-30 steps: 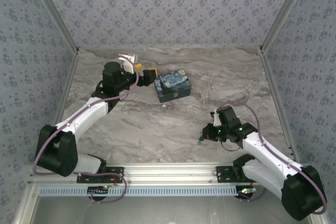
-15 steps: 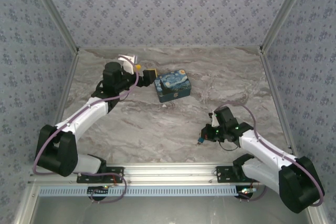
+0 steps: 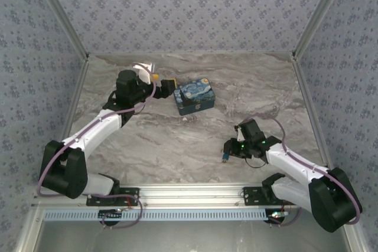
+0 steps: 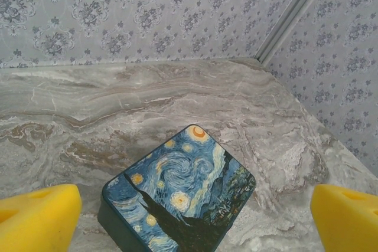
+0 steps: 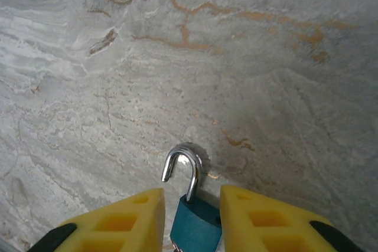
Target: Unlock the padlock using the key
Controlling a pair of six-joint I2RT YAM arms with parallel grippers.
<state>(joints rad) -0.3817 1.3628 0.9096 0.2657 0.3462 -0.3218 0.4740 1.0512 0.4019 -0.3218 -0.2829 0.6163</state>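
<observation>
Partly cropped, the padlock (image 5: 195, 228) shows its sprung shackle (image 5: 184, 159). It sits between the right gripper's (image 5: 192, 196) parted fingers (image 5: 130, 222).

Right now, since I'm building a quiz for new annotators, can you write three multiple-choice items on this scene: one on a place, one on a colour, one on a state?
1. Where is the padlock?
A. on top of the painted box
B. between the fingers of the right gripper
C. inside the painted box

2. What colour is the padlock's body?
A. red
B. teal-blue
C. white

3. How does the shackle stand?
A. sprung open, one end free
B. seated in the body at both ends
C. taken off the body

Answers:
1 B: the right wrist view shows it between the yellow fingers, and the box's top is bare.
2 B: the body below the silver loop is teal-blue.
3 A: the loop's left end hangs clear of the body.
</observation>
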